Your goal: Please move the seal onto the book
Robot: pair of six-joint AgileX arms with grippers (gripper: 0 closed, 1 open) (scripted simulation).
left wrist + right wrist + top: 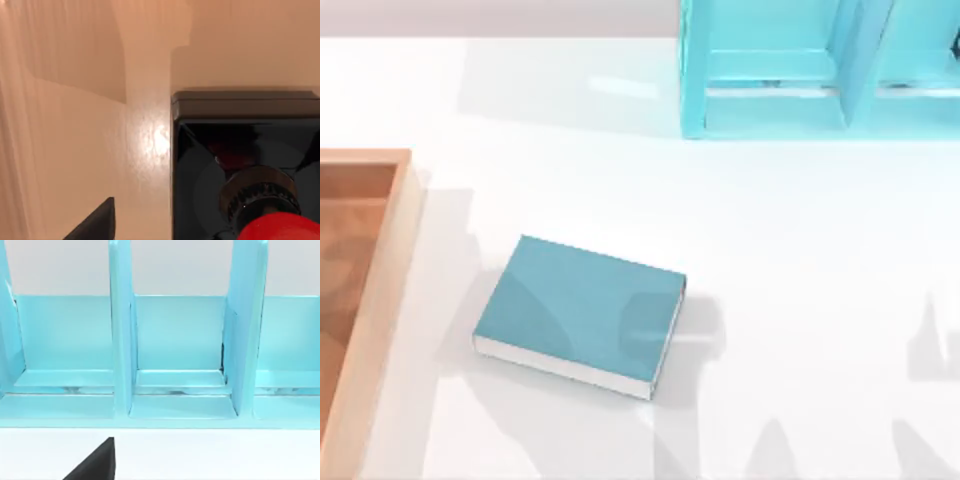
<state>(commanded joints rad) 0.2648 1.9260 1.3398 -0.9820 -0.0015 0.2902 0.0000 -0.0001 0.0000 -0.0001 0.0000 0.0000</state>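
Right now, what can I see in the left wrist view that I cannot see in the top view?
The left wrist view has the seal seen up close: its black square base and red knob rest on a tan wooden surface, with one dark gripper finger at the frame's edge. The top view has the book lying flat on the white table, the light-blue shelf unit at the far edge, and a wooden tray at the left side. Shared: wooden surfaces, possibly the same tray, though I cannot confirm that.
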